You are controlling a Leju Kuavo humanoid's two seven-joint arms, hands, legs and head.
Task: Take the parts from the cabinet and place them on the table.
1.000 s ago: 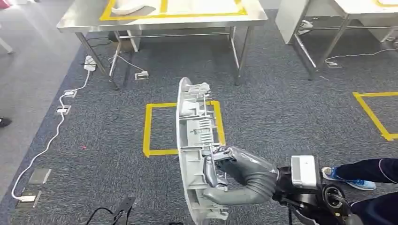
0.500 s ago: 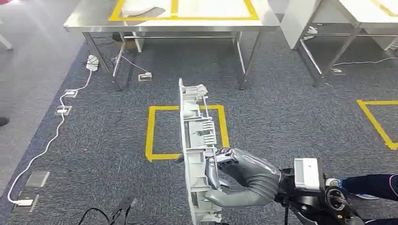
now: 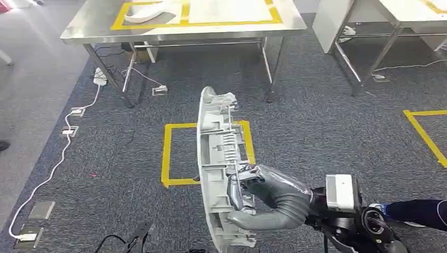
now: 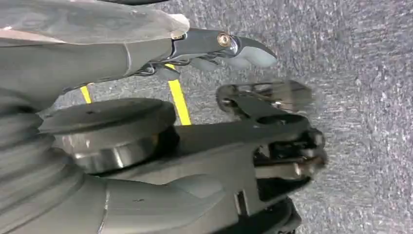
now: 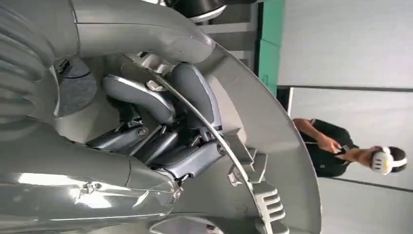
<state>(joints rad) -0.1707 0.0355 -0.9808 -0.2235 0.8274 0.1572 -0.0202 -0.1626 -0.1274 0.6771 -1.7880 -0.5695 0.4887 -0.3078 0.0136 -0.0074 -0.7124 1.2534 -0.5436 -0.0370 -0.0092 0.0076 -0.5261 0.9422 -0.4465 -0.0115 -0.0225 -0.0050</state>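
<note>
While carpet lies below, right hand (image 3: 252,191) grips the part (image 3: 217,142).

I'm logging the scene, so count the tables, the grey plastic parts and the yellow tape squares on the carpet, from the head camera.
Steel tables: 2
Grey plastic parts: 1, gripped by the right hand
Yellow tape floor squares: 2
Total: 5

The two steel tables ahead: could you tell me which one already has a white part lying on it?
The nearer steel table, left of centre: a white part lies inside its yellow tape. The right table shows none.
</note>
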